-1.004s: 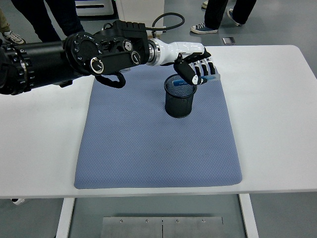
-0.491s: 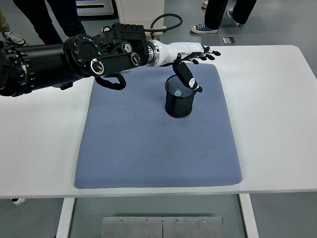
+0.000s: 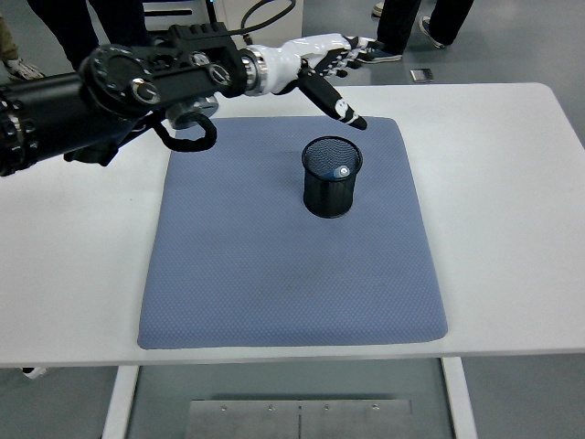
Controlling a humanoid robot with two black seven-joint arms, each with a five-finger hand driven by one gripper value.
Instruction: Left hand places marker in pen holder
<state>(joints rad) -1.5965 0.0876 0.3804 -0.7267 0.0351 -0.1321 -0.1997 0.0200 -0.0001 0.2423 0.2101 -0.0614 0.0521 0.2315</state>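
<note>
Where the left hand (image 3: 324, 57) was low over the holder (image 3: 333, 176) a second ago, it is now higher and closer to the far edge of the table (image 3: 512, 183). It has pulled back to the left too, so it is no longer above the holder. Its fingers (image 3: 345, 50) are spread out and hold nothing. One dark finger points down and to the right, and its tip hangs above the far part of the mat (image 3: 274, 265), near the mat's far right corner.

A second ago the marker (image 3: 340, 171) was in the hand, lying across the holder's rim. Now it is down inside the holder, and only its blue end with a pale tip shows near the bottom. The hand and the marker are well apart.

The holder is a black mesh cup. It stands upright on the blue mat, in the far right part of it, and it has not moved. The mat lies flat in the middle of the white table.

The black left arm comes in from the left edge and reaches over the table's far left part. At the top, people's legs and shoes (image 3: 378, 53) stand on the floor behind the table.
</note>
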